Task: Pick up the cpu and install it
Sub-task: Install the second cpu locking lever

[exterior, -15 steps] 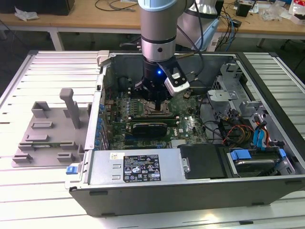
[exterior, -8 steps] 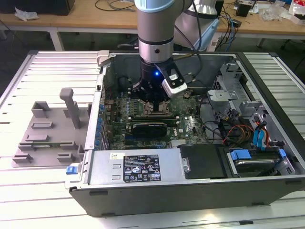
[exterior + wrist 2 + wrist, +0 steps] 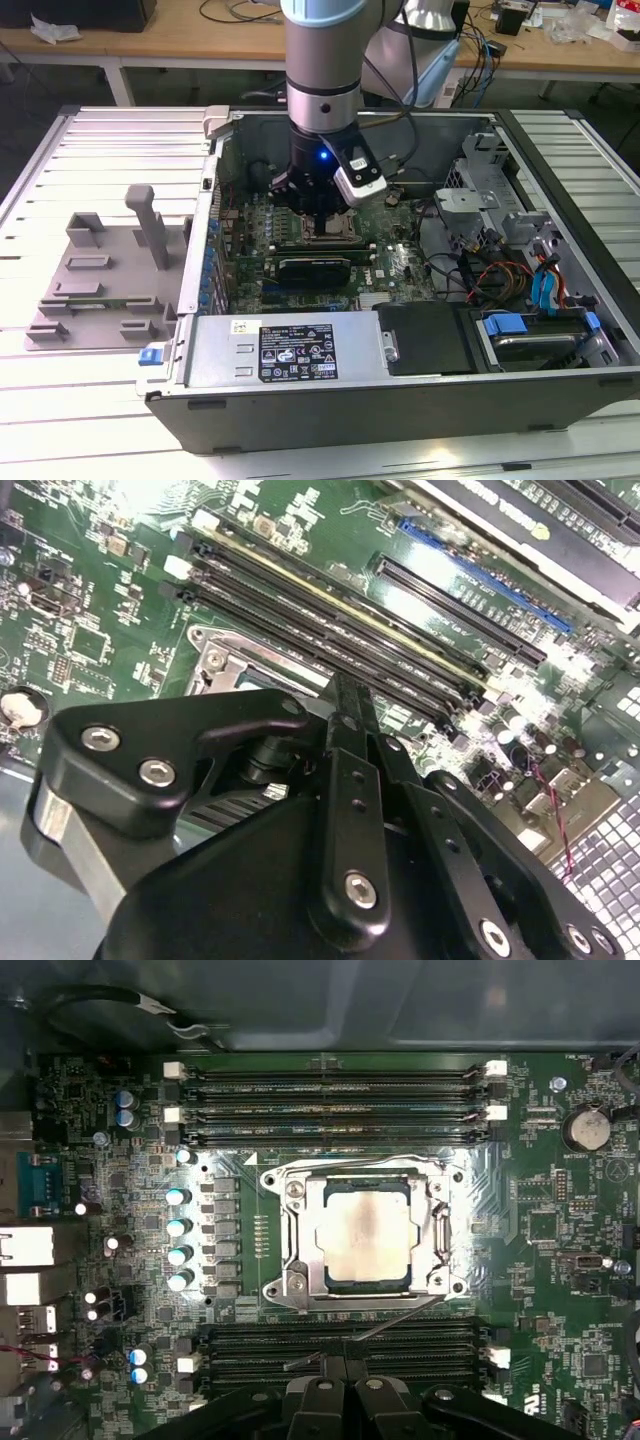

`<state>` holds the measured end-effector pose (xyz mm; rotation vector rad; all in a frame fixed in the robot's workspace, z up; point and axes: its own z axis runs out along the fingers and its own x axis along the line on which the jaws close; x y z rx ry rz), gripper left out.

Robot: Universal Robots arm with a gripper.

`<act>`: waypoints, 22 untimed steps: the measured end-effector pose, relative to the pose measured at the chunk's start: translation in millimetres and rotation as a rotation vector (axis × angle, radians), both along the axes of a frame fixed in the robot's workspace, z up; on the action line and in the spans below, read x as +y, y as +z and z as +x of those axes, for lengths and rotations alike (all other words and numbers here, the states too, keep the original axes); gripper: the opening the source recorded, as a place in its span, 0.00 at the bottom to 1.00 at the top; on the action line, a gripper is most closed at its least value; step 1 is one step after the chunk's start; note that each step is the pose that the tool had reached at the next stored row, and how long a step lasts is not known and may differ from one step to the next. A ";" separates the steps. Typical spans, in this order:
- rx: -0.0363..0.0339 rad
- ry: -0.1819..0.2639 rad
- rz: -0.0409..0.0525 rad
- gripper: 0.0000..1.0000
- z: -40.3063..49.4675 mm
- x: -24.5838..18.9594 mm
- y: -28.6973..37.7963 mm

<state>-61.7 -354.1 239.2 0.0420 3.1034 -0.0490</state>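
The cpu (image 3: 367, 1232), a flat square chip with a shiny silver-grey top, lies inside the metal socket frame (image 3: 293, 1260) on the green motherboard (image 3: 560, 1250) in the first wrist view. My gripper (image 3: 347, 1365) hangs above the memory slots beside the socket, its two black fingers pressed together with nothing between them. In the second wrist view the gripper (image 3: 346, 696) points down at a corner of the socket (image 3: 232, 660). In the exterior view the gripper (image 3: 318, 214) is low inside the open computer case (image 3: 200, 250), over the board's middle.
Rows of memory slots (image 3: 335, 1090) flank the socket on two sides. A black expansion card (image 3: 314, 266) lies close to the gripper. A power supply (image 3: 290, 350), drive bays (image 3: 540, 335) and loose cables (image 3: 490, 275) crowd the case. A grey plastic tray (image 3: 100, 280) sits outside at the exterior view's left.
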 end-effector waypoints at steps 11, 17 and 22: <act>-0.0001 0.000 0.0001 0.11 -3.7 0.0 -0.9; 0.0007 0.039 -0.0004 0.11 -7.6 0.0 -11.6; 0.0009 0.039 -0.0006 0.11 -7.7 0.0 -13.7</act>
